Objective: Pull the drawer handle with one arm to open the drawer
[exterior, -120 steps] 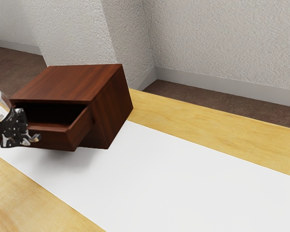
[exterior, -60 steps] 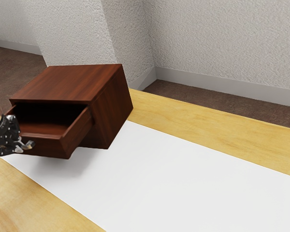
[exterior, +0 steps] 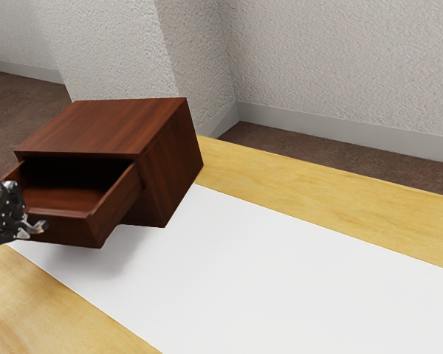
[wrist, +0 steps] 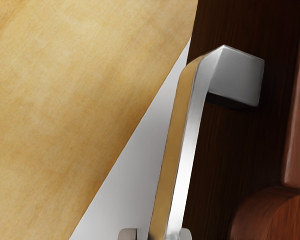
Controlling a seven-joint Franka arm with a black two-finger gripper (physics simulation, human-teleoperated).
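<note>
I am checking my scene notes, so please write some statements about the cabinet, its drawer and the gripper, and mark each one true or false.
1. The drawer of the dark wooden cabinet is partly open. True.
2. The cabinet stands on the brown floor. False: it stands on the wooden table, at its white mat.
3. The drawer handle is a silver bar. True.
4. The gripper is at the exterior view's right edge. False: it is at the left edge, by the drawer's front.

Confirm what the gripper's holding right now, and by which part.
The gripper is shut on the metal handle of the drawer. The fingers pinch its bar, some way along from the mounting post.
</note>
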